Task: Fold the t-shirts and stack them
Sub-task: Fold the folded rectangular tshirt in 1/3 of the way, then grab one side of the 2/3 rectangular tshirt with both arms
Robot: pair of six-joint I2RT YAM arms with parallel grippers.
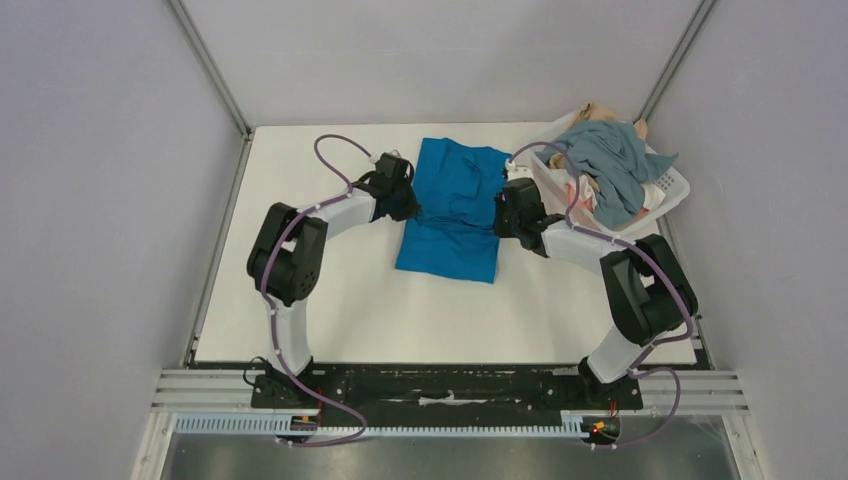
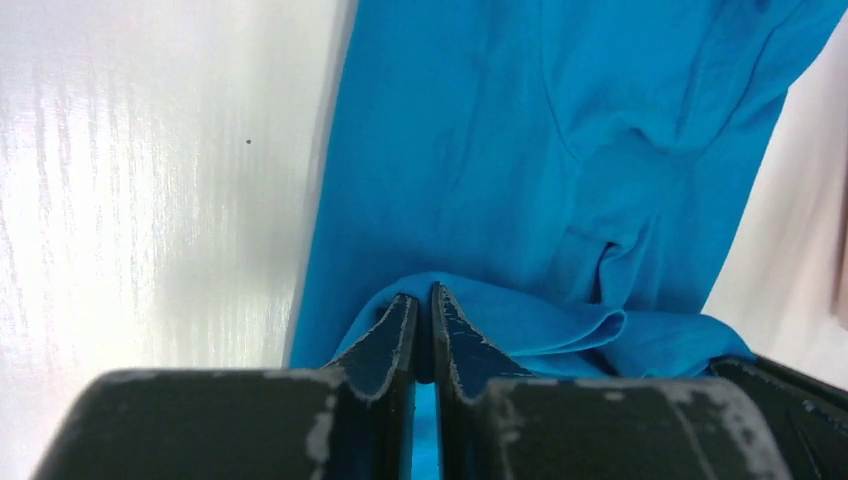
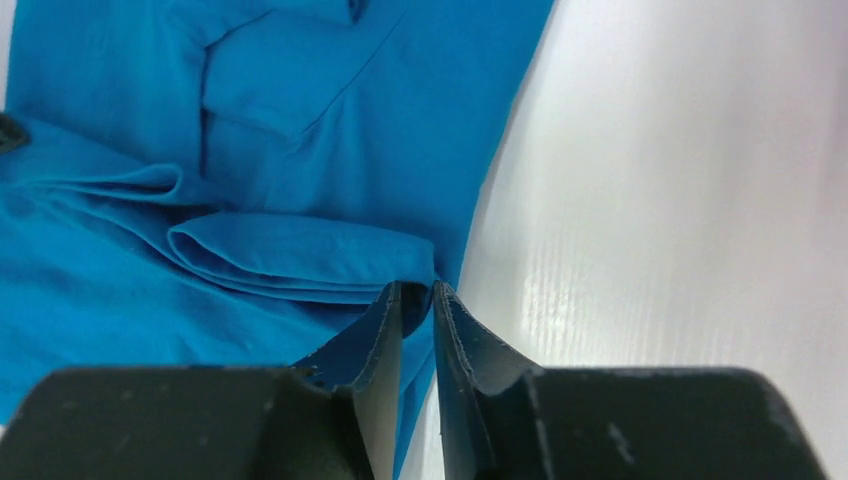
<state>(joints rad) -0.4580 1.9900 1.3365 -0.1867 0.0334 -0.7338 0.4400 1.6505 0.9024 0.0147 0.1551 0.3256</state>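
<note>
- Looking down from above, we see the bright blue t-shirt (image 1: 455, 210) lying flat on the white tabletop (image 1: 400, 320), midway between the two arms. Its long axis runs away from the arm bases.
- We note that the garment is partly folded: its outline is a rough rectangle, with creased layers across the upper half.
- The left end effector (image 1: 410, 210) meets the shirt's left edge. In the left wrist view, the left end effector (image 2: 424, 300) is pressed together on a raised fold of blue cloth, and blue fabric shows in the thin slit between the fingers.
- The right end effector (image 1: 505, 222) sits at the shirt's right edge, opposite the left one.
- In the right wrist view, the right end effector (image 3: 417, 295) has its fingers nearly together at the tip of a layered fold. We cannot tell whether cloth is caught between them.
- At the far right corner of the tabletop stands a white slotted basket (image 1: 680, 190). A grey-blue t-shirt (image 1: 610, 160) is heaped over it, with a tan t-shirt (image 1: 595, 112) showing behind.
</note>
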